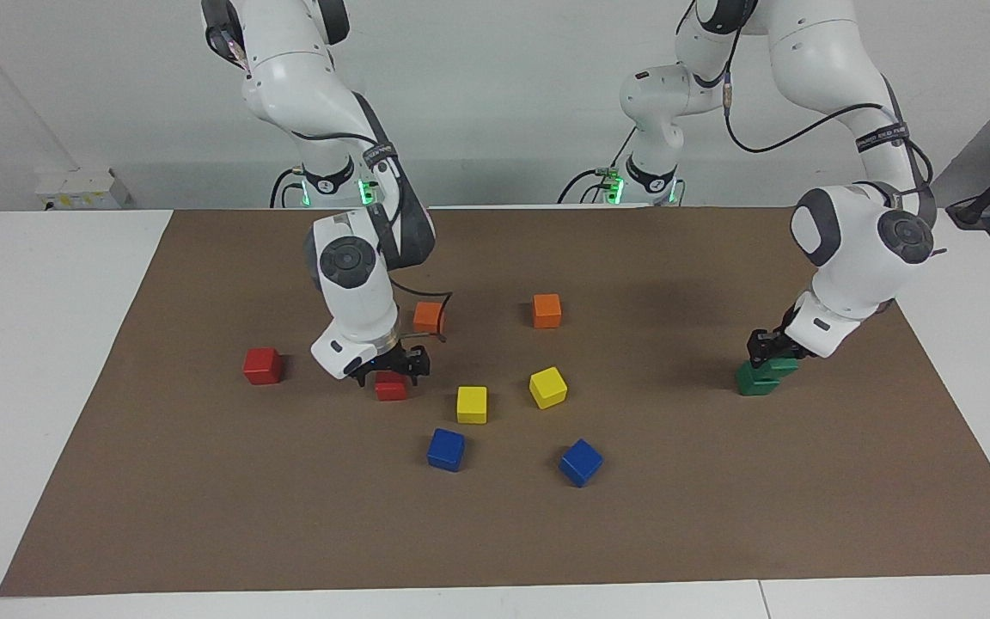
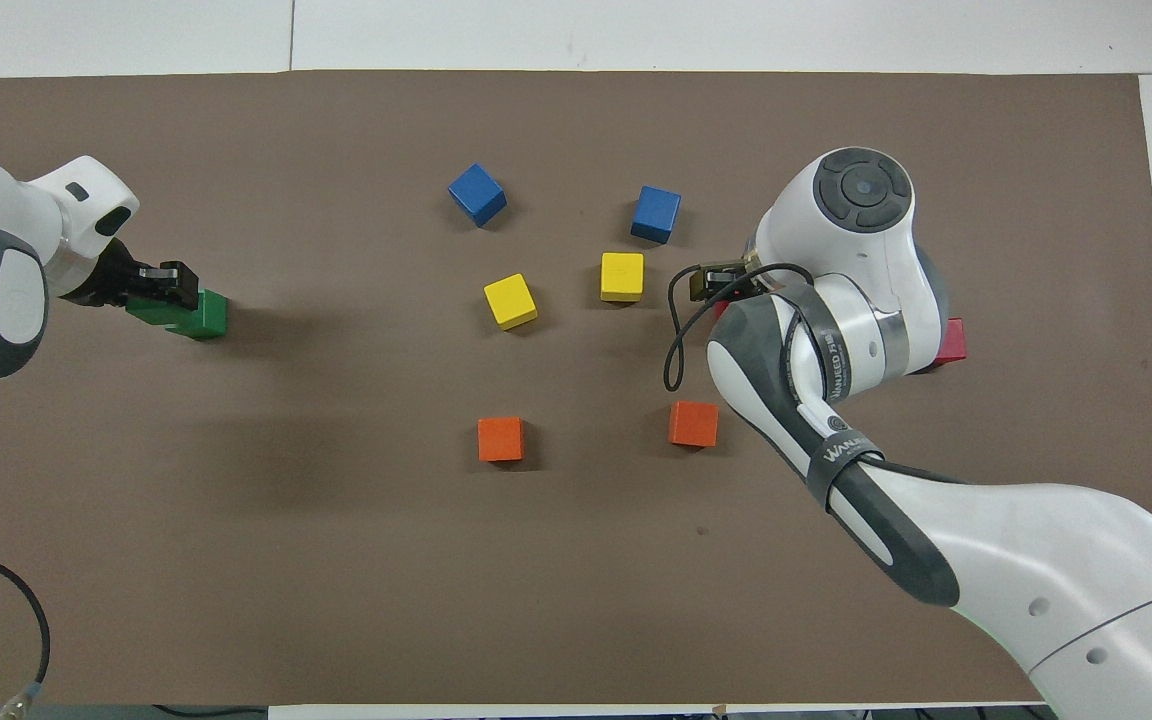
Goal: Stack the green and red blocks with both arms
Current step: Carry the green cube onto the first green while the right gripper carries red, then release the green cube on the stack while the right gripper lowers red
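1. Blue cubes (image 1: pixel 446 449) lie nearest the camera, two in all.
2. Left gripper (image 1: pixel 768 351) is clamped on a green block (image 1: pixel 779 367) resting askew on the second green block (image 1: pixel 756 380); square it before release.
3. Right gripper (image 1: pixel 398 368), fingers spread, straddles one red block (image 1: pixel 391 389); centre it, then close.
4. Other red block (image 1: pixel 262 365) sits beside it, toward the right arm's end.
5. Two yellow, two orange.

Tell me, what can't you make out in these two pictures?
- Overhead view: the right arm covers nearly all of the red block under the right gripper, and part of the second red block.
- Facing view: the left gripper hides where the upper green block meets the lower green block.
- Both views: whether the right gripper touches its block.
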{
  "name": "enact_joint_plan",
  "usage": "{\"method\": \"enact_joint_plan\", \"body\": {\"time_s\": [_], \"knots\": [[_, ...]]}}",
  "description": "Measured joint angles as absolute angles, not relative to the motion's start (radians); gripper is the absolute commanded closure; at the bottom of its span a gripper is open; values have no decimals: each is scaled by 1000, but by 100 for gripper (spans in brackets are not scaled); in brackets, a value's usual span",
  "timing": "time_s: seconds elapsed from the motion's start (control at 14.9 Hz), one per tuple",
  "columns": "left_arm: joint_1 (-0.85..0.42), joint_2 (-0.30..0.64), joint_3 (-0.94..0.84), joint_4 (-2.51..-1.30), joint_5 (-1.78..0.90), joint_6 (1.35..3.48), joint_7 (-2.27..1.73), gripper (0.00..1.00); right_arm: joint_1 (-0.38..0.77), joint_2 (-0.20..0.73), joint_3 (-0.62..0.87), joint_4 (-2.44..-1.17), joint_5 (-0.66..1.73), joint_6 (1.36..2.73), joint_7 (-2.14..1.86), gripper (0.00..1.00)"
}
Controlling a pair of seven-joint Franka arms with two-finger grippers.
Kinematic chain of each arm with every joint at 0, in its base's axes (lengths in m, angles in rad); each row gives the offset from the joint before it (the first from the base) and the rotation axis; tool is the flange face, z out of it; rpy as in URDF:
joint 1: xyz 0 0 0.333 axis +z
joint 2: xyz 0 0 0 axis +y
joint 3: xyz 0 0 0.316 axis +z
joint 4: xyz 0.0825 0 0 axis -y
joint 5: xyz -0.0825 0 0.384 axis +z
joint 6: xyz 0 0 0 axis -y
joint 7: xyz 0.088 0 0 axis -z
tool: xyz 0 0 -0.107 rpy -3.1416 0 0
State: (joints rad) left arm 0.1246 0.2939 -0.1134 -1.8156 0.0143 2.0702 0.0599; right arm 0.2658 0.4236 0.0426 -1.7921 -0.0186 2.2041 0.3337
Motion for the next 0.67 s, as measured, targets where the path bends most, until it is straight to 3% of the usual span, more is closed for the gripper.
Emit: {"method": "enact_joint_plan", "body": {"time_s": [0.47, 0.54, 0.6, 0.67], "knots": [[127, 299, -104, -1828, 14, 2093, 60, 100, 266, 423, 43, -1843, -19, 2266, 334, 0], [127, 300, -104, -1828, 14, 2094, 60, 100, 266, 423, 43, -1849, -19, 2272, 335, 7], [127, 300, -104, -1829, 14, 2096, 60, 100, 266, 422, 43, -1852, -18, 2276, 335, 24], [127, 300, -104, -1830, 14, 2100, 60, 100, 266, 422, 43, -1854, -18, 2277, 335, 61]]}}
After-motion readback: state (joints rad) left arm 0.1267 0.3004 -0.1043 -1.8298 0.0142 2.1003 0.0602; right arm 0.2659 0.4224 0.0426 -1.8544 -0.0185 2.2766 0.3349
